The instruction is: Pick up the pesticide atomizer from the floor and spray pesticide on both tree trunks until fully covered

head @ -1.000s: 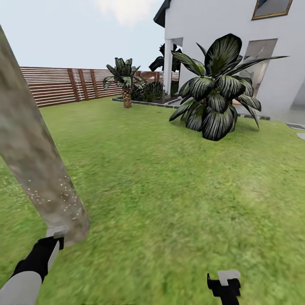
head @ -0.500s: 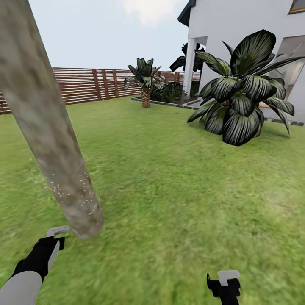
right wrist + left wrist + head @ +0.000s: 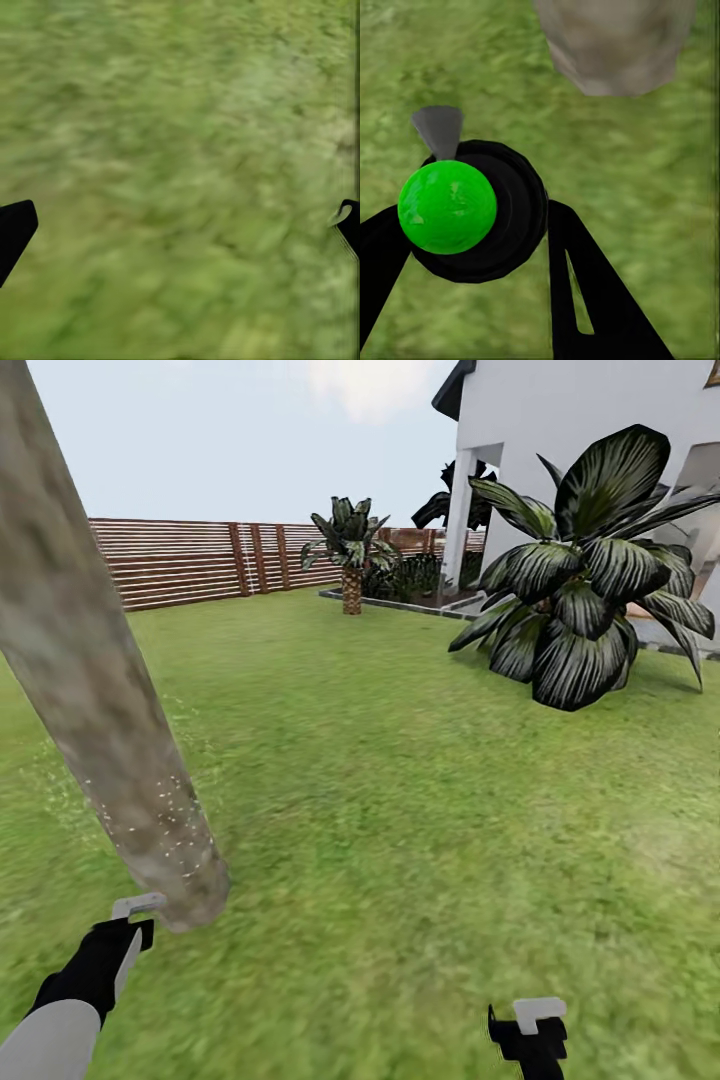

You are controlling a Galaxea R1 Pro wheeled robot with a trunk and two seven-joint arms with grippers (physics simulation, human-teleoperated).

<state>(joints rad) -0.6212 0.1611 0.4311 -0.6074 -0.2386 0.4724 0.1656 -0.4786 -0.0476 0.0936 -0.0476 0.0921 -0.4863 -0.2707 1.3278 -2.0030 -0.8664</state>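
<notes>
I see the pesticide atomizer (image 3: 472,217) grasped in my left gripper (image 3: 125,930), its nozzle aimed at the speckled tree trunk (image 3: 100,690) just beside it, while my right gripper (image 3: 530,1025) hangs released over the grass (image 3: 420,810).

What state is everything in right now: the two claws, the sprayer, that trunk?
left gripper: shut on the pesticide atomizer.
pesticide atomizer: held, nozzle pointing toward the trunk's base.
right gripper: open, empty, over grass.
tree trunk: white specks on its lower part, none visible higher.
</notes>
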